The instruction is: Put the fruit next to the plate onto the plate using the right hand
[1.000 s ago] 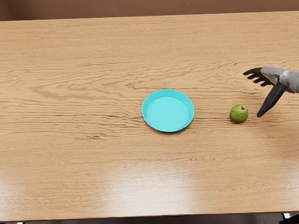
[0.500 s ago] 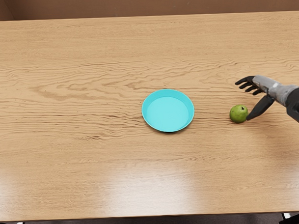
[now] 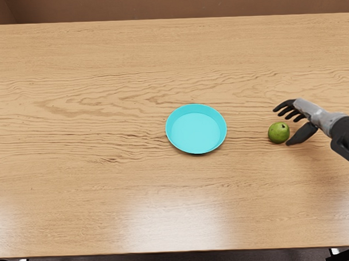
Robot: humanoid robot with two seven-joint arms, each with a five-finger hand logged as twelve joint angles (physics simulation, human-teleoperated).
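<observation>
A wooden table fills the view. A cyan plate sits near its middle, with nothing on it. The right hand reaches in from the right edge, fingers spread wide and gripping nothing, thumb just beside a green apple. The apple rests on the table to the right of the plate, apart from it.

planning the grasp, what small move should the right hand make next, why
Probably ease the open right hand slightly left around the small round green fruit, then close: its fingers are spread beside the fruit, which lies off the round turquoise plate.
</observation>
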